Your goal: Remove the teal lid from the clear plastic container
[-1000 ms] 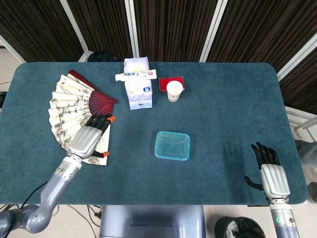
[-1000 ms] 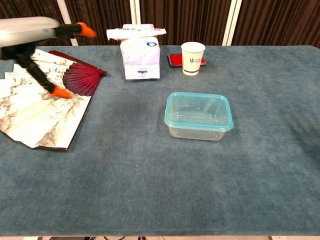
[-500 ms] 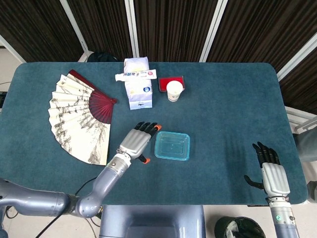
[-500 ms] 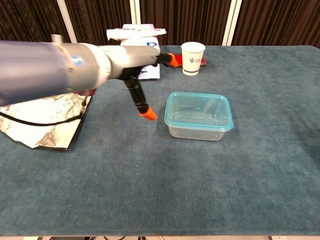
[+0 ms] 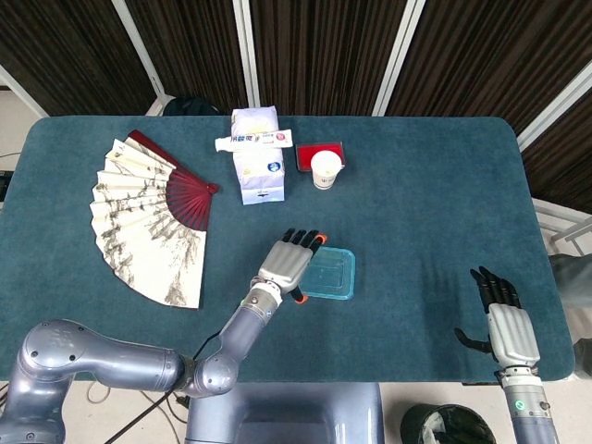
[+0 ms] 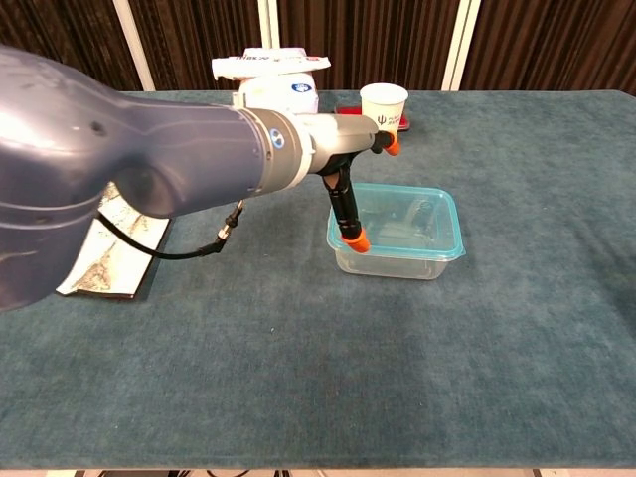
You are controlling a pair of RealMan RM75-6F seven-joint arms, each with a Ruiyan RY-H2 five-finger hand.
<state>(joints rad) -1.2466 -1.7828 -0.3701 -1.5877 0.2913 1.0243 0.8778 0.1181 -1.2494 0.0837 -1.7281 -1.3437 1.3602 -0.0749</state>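
The clear plastic container (image 5: 333,275) stands near the table's middle with its teal lid (image 6: 407,251) seated on top. My left hand (image 5: 291,262) hovers over the container's left end, its orange-tipped fingers spread and holding nothing. In the chest view the left hand (image 6: 343,169) has its thumb hanging down at the lid's front left corner while the other fingers reach over the lid toward the back. Whether it touches the lid I cannot tell. My right hand (image 5: 511,331) is held open above the table's front right, far from the container.
An unfolded paper fan (image 5: 139,217) covers the left side. At the back stand a tissue pack (image 5: 256,166) with a toothpaste tube (image 5: 254,140) on top, a paper cup (image 5: 325,169) and a red flat item (image 5: 319,151). My left forearm (image 6: 119,179) blocks the chest view's left.
My left arm swept right from above the fan to the container, and the hand now sits over its left end. The right hand and the container have not moved.
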